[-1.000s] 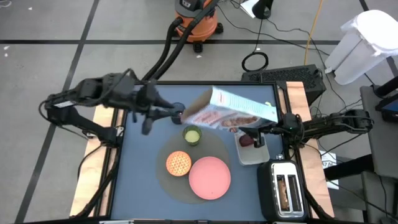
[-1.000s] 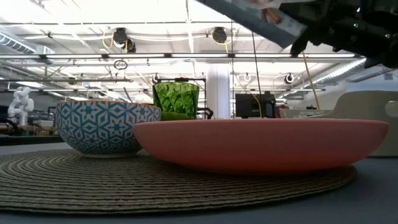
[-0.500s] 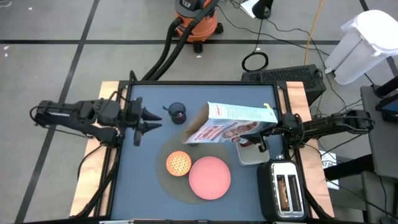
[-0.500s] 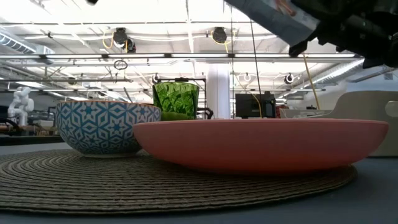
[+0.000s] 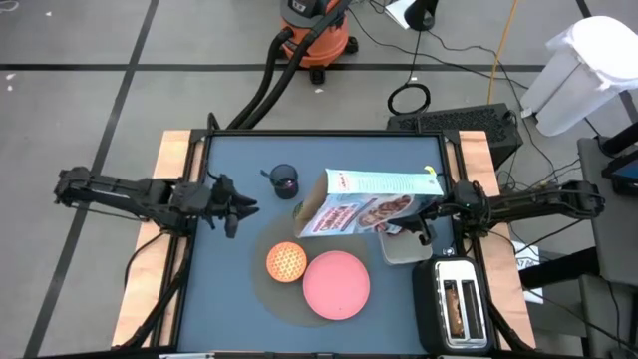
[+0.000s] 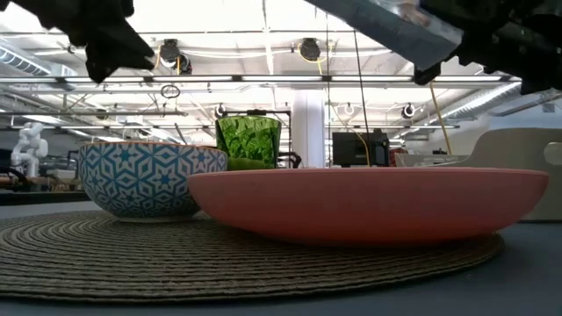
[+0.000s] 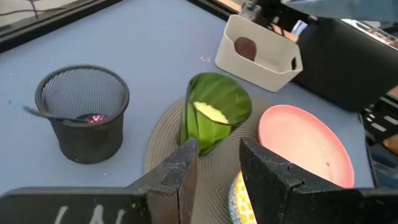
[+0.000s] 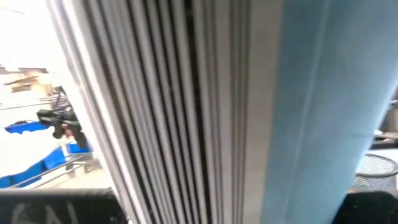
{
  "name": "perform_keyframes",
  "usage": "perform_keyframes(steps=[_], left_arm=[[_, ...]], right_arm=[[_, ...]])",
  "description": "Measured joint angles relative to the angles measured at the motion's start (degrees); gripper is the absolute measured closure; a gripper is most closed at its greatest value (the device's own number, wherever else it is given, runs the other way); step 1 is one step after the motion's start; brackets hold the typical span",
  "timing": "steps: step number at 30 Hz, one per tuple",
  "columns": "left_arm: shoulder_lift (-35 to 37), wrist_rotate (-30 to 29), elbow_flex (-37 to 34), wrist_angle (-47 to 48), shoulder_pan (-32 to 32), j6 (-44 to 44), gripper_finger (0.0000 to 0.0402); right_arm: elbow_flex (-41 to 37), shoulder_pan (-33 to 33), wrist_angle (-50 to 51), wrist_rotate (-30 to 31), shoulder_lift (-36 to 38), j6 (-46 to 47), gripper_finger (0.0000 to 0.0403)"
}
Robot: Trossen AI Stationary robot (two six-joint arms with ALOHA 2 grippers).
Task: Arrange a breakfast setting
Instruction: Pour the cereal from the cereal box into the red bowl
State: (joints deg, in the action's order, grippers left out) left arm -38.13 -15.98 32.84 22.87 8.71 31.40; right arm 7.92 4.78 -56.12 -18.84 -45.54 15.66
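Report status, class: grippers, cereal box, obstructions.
Right gripper shut on cereal box, held tilted above green cup. Left gripper open, empty, left of mat. Nothing obstructing.

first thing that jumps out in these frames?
The cereal box, tilted and held above the table in the right hand, hanging over the green cup and the round grey mat's far edge. Next, the pink plate on the mat beside the small orange bowl. The left hand hovers empty at the table's left.

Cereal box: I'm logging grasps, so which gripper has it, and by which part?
The right gripper holds the cereal box by its right end, tilted above the table. The left gripper is open and holds nothing.
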Motion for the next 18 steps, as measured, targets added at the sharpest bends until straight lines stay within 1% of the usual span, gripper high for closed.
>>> perform_keyframes(steps=[4,7,10,14,18], left_arm=[[0.0,-0.6,-3.0,-4.4,0.0,0.9,0.0277],[0.0,-0.6,-4.2,-7.7,0.0,0.6,0.0277],[0.0,-0.6,-4.4,-8.3,0.0,0.6,0.0277],[0.0,-0.6,-4.4,-9.4,0.0,0.2,0.0277],[0.0,-0.6,-4.4,-9.5,0.0,-0.9,0.0277]], right_arm=[[0.0,0.0,0.6,-1.1,1.9,0.2,0.0243],[1.4,0.0,5.1,-1.1,2.9,-0.5,0.0243],[5.3,0.0,13.6,-1.9,3.4,-3.0,0.0243],[11.8,0.0,27.7,-2.4,3.3,-7.0,0.0243],[16.5,0.0,37.2,-2.3,3.3,-9.0,0.0243]])
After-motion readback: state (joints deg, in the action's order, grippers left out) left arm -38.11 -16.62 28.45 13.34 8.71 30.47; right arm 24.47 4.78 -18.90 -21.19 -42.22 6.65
